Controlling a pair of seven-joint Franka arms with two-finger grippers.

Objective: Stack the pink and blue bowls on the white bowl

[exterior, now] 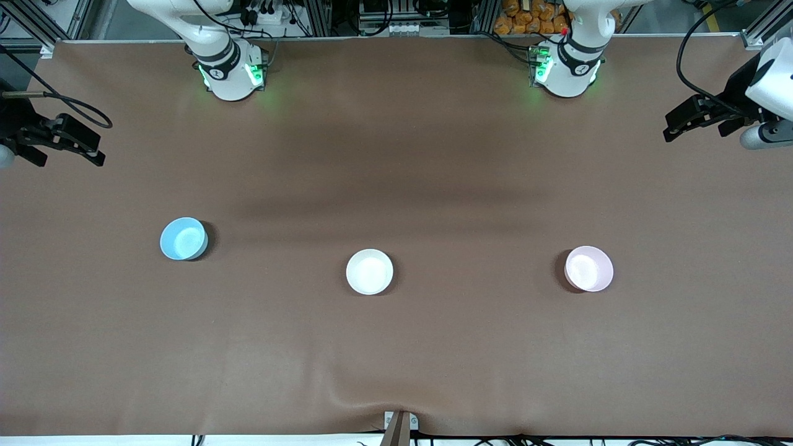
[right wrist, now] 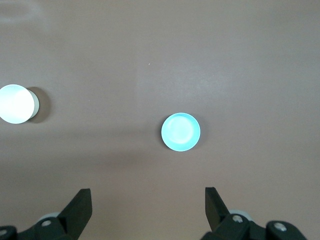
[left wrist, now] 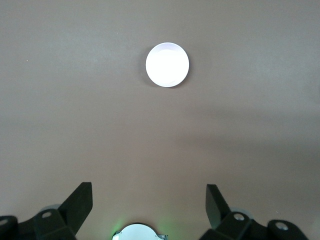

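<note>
Three bowls stand apart in a row on the brown table. The light blue bowl is toward the right arm's end. In the middle is the white bowl, and the pale pink bowl is toward the left arm's end. My right gripper hangs open and empty, high over the table's edge at its own end, away from the blue bowl. My left gripper hangs open and empty over the edge at its end, away from the pink bowl.
The two arm bases with green lights stand along the table's back edge. A small clamp sits at the table's edge nearest the front camera. Black cables run off both raised wrists.
</note>
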